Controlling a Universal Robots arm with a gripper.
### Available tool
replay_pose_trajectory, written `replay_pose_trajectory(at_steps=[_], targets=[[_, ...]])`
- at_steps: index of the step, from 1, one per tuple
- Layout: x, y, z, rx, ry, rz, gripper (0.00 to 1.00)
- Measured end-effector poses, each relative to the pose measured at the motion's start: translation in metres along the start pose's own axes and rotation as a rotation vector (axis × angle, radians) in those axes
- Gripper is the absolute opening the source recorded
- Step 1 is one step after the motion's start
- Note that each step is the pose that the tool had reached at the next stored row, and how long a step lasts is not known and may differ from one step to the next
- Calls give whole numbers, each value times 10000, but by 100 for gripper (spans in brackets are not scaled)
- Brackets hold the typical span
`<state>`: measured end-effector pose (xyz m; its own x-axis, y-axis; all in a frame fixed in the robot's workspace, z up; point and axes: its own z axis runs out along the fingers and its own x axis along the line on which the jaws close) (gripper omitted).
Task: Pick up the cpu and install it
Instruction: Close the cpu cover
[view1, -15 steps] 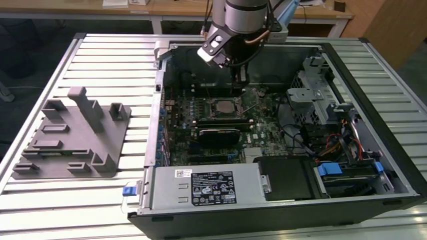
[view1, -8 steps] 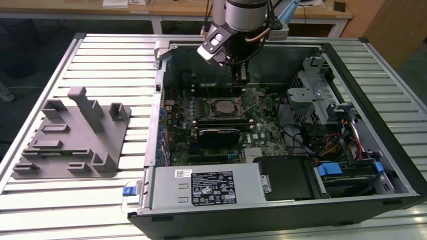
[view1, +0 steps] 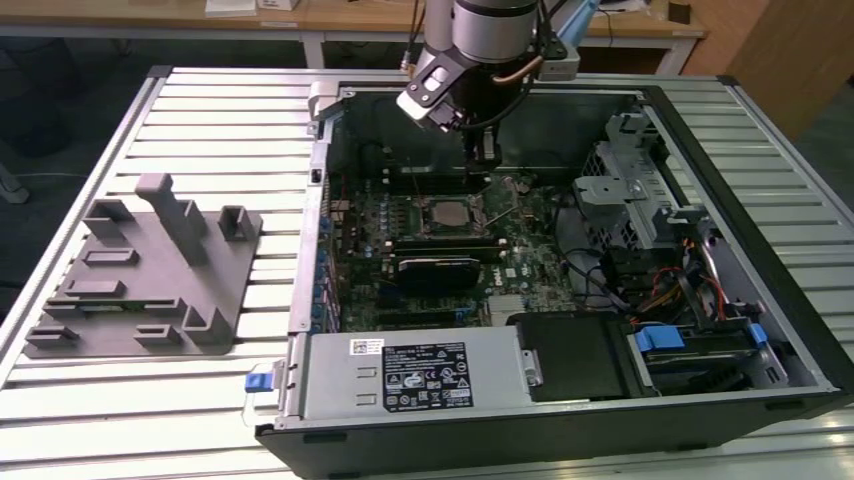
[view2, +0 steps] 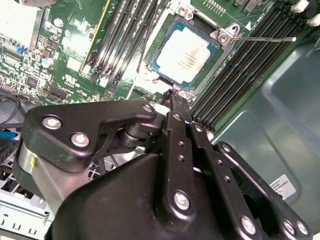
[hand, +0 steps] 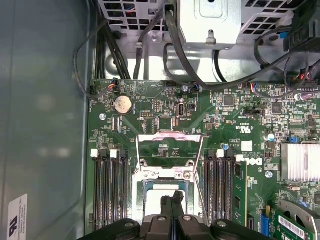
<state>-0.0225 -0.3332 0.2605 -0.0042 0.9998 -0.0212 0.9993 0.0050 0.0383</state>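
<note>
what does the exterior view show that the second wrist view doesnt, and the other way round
Exterior view: the whole open computer case on the slatted table, the grey moulded tray beside the case toward the exterior view's left, and the power supply.

Second wrist view: the cpu up close, lying silver side up in its socket, with a thin metal lever beside it.

Both: the green motherboard and the tool, shut and holding nothing, near the socket.
</note>
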Motion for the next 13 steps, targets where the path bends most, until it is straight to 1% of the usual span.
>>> replay_pose_trajectory(at_steps=[13], targets=[[0,92,4,0,0,0,11]])
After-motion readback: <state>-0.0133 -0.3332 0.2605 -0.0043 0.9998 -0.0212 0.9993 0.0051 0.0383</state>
